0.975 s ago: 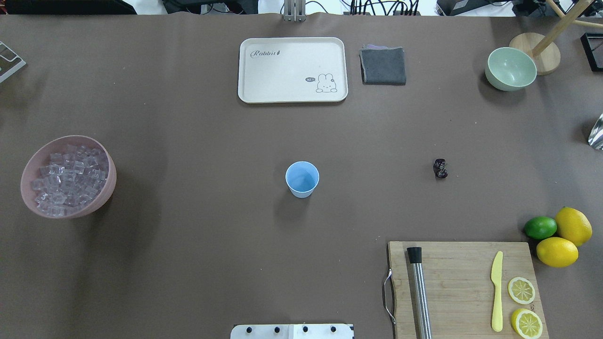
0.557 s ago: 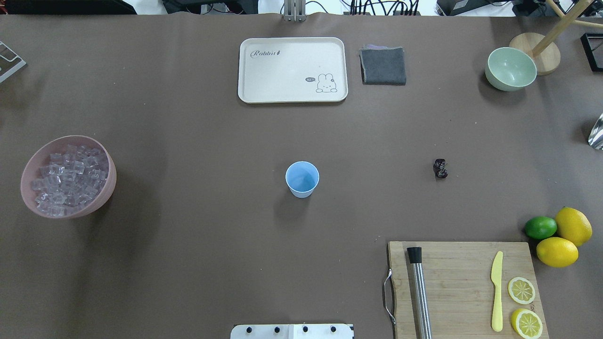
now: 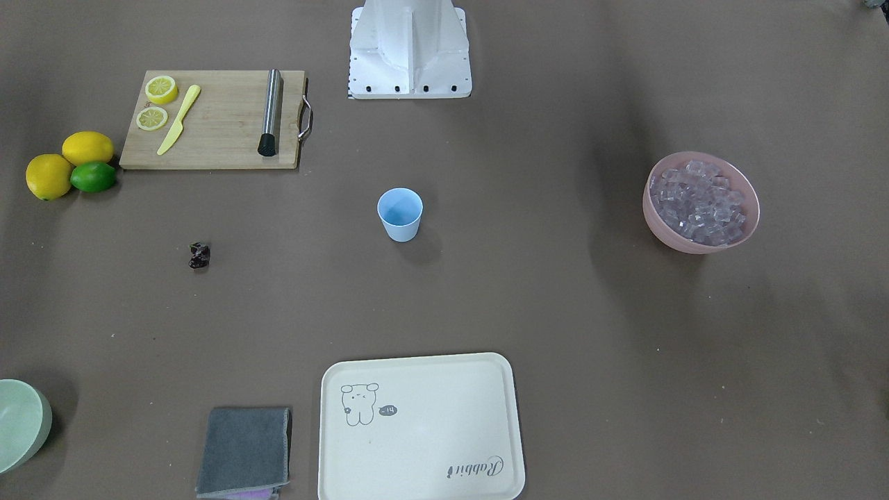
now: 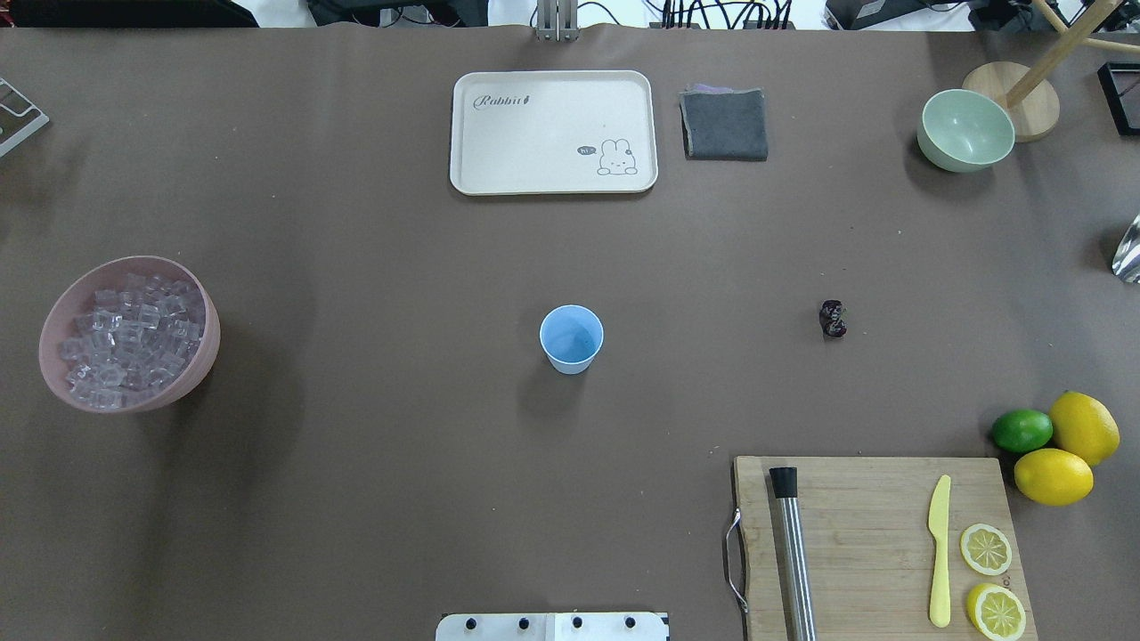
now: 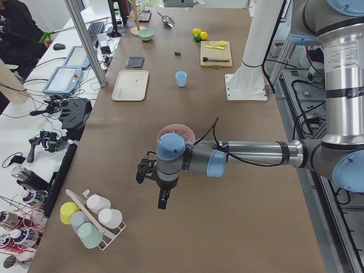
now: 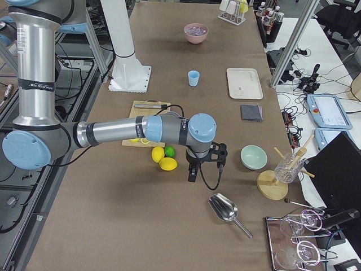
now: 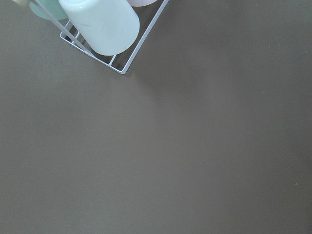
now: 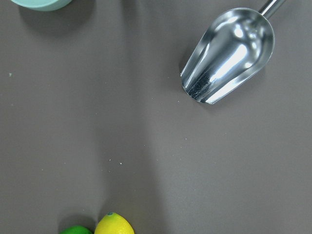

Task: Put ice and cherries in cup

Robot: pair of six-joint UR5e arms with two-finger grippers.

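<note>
Beware tipping the light empty cup [image 4: 571, 338] standing mid-way along the table [image 4: 374, 267], spilling ice [image 4: 125, 334] from the pink bowl [image 4: 201, 361] well to its left, or squashing the tiny cherries [image 4: 832, 319] lying loose to its right; both sets of jaws are empty, but no telling either set open or shut.

The cup [image 4: 571, 338] stands alone on the table [image 4: 374, 267], with open surface on every side and its mouth uncovered from above. Well to its left the only bulk is the pink bowl [image 4: 210, 349] heaped with ice [image 4: 125, 338]; well to its right lie the low cherries [image 4: 832, 318]. Beyond the cup lies the flat tray [image 4: 534, 133], and nearer the robot, right of the cup, the cutting board [image 4: 864, 534].
</note>
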